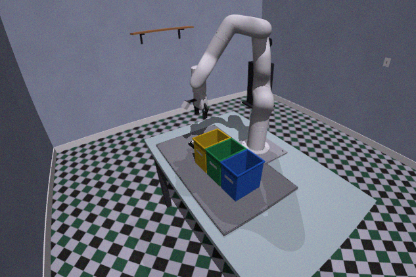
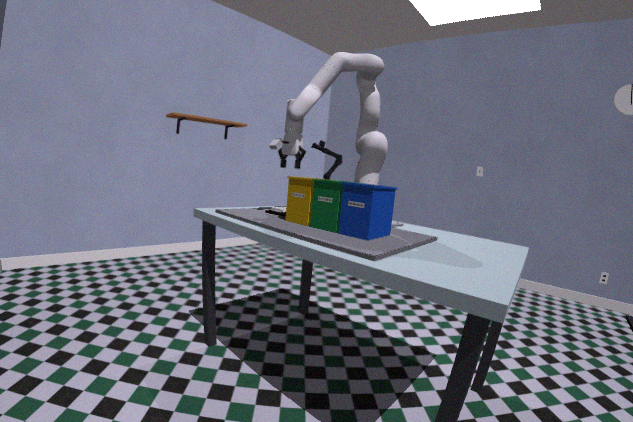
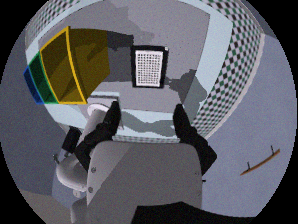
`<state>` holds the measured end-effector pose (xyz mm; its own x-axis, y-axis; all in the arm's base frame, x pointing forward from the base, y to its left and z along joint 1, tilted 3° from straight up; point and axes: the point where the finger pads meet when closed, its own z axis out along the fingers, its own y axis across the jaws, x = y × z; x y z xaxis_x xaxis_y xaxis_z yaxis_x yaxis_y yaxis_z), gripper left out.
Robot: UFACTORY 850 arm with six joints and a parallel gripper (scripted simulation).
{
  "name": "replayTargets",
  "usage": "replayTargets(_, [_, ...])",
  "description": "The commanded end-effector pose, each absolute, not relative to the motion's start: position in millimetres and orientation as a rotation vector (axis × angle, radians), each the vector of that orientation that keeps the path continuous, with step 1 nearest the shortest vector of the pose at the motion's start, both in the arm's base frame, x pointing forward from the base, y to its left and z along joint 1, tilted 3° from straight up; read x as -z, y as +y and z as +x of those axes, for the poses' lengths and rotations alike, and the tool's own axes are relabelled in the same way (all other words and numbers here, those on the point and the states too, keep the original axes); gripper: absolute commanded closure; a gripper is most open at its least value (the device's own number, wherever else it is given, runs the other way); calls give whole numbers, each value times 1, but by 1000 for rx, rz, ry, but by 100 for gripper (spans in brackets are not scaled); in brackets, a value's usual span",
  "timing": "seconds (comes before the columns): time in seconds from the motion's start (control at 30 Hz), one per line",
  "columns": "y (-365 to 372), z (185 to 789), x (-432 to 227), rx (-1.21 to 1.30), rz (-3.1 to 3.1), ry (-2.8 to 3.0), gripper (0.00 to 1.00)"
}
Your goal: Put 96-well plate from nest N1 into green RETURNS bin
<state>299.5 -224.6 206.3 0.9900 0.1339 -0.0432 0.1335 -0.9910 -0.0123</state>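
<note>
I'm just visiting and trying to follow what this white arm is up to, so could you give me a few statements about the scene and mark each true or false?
1. The black two-fingered gripper is open and holds nothing. True.
2. The white 96-well plate already lies in the green plastic bin. False: it sits on the grey mat, beyond the yellow plastic bin, as the wrist view shows.
3. The green bin stands between the yellow one and the blue plastic bin. True.
4. One bin has tipped over. False: all three stand upright in a row.
5. The gripper is touching the plate. False: it hangs above the table, apart from it.
</note>
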Motion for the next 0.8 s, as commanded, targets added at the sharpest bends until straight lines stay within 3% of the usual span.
replayTargets(0.0, [-225,300,-199,-67,-3126,-210,0])
replayTargets(0.77, [-225,298,-167,-67,-3126,-210,0])
